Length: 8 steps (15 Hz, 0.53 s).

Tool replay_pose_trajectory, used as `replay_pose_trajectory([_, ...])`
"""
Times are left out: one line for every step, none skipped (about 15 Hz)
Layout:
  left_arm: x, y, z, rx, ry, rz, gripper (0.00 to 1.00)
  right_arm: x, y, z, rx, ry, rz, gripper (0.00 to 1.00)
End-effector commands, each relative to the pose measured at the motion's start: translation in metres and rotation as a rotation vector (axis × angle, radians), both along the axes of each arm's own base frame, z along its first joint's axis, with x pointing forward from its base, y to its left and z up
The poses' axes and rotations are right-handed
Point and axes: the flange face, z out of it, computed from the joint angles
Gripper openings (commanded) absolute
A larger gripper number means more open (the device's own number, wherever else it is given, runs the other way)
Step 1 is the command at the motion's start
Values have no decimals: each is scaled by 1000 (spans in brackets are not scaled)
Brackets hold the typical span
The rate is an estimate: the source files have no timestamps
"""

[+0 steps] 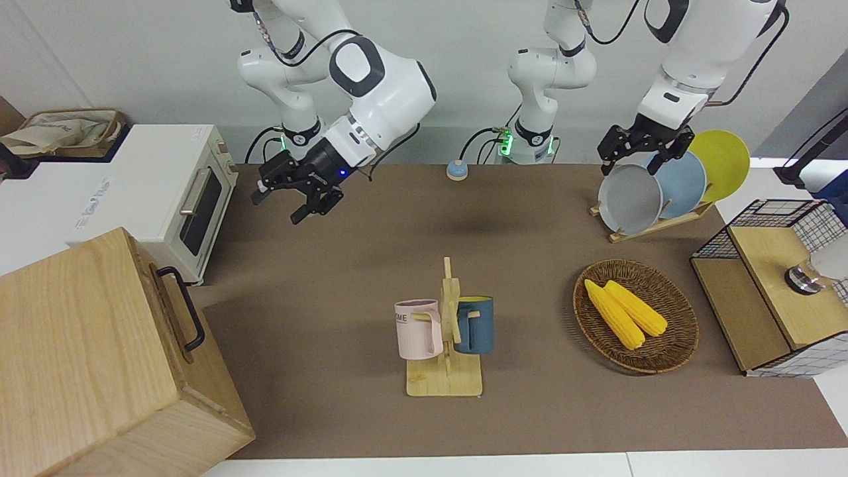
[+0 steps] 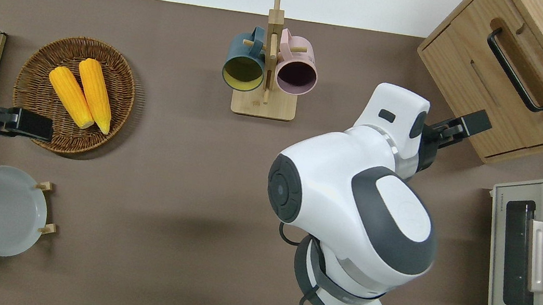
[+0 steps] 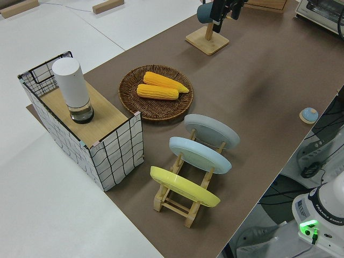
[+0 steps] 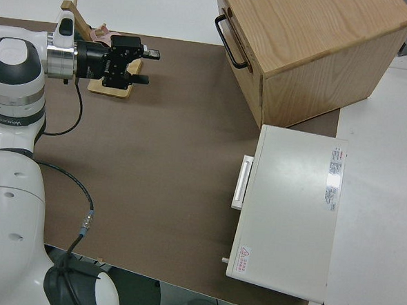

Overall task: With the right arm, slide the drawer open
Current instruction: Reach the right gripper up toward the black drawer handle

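The drawer (image 2: pixel 495 85) is the light-wood front of the big wooden cabinet (image 1: pixel 79 344) at the right arm's end of the table. It sits flush with the cabinet. Its black loop handle (image 2: pixel 516 69) also shows in the front view (image 1: pixel 182 306) and in the right side view (image 4: pixel 231 40). My right gripper (image 2: pixel 463 128) hangs open over bare table, just short of the cabinet's lower front corner, pointing toward it and holding nothing. It is apart from the handle (image 4: pixel 148 66). The left arm is parked with its gripper (image 1: pixel 629 167) open.
A white toaster oven (image 2: pixel 534 271) stands beside the cabinet, nearer to the robots. Mid-table is a mug rack (image 1: pixel 445 371) with a pink and a blue mug. Toward the left arm's end are a corn basket (image 1: pixel 676 351), a plate rack (image 1: pixel 652 225) and a wire-grid box (image 1: pixel 782 291).
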Motion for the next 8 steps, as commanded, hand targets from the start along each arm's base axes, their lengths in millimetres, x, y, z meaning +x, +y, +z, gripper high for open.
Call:
replay_pose_trajectory([-4,2,4,12,3,-1,995,12,8,-40,-131,-76,28,990])
replay_pose_trajectory([-4,2,4,12,2,-1,995,16,10,-47,-166,-82,42,990])
replay_pose_trajectory([-4,2,4,12,3,-1,998,23,4,-56,-198,-101,37,987])
replay_pose_trajectory([-4,2,4,12,3,-1,998,27,1,-60,-211,-126,35,985])
replay_pose_trajectory([-4,2,4,12,2,-1,998,31,0,-65,-231,-142,45,981])
replay_pose_trajectory([-4,2,4,12,3,-1,998,36,-7,-68,-256,-149,47,977])
replay_pose_trajectory([-4,2,4,12,3,-1,998,41,-13,-72,-282,-155,47,969])
replay_pose_trajectory([-4,2,4,12,3,-1,998,45,-19,-73,-297,-161,45,964])
